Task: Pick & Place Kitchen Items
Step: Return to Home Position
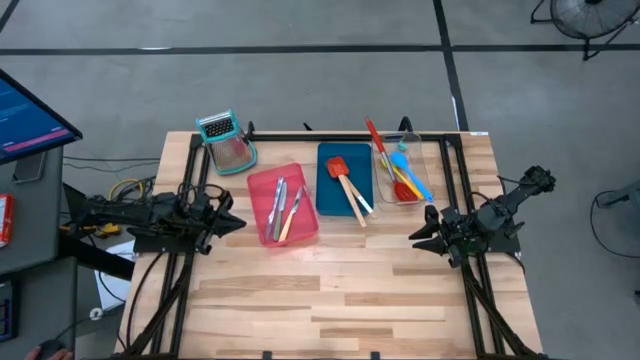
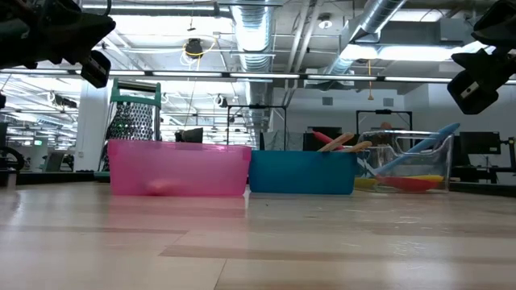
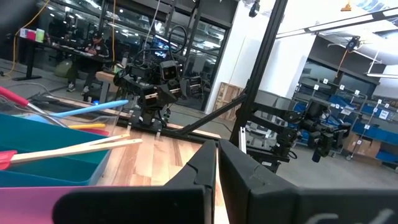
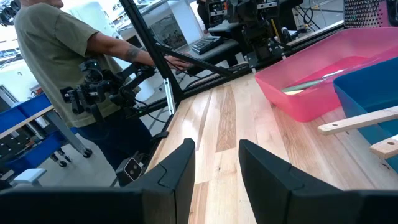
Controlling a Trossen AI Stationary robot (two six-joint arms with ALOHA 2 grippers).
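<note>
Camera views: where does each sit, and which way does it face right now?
High view: above the table, straight down on pink tray, blue tray, clear tray; left pincer and right pincer at the sides.
Low view: table-top height, level across at the trays; left arm and right arm in upper corners.
Left wrist view: past its own fingers, across to the right arm.
Right wrist view: past its own fingers, at pink tray, left arm, a person beyond.
Shared: each wrist view shows the opposite arm and the blue tray.

Bright, even light from ceiling lamps (image 2: 387, 51) leaves soft shadows and a pale sheen on the table (image 2: 266, 238).
</note>
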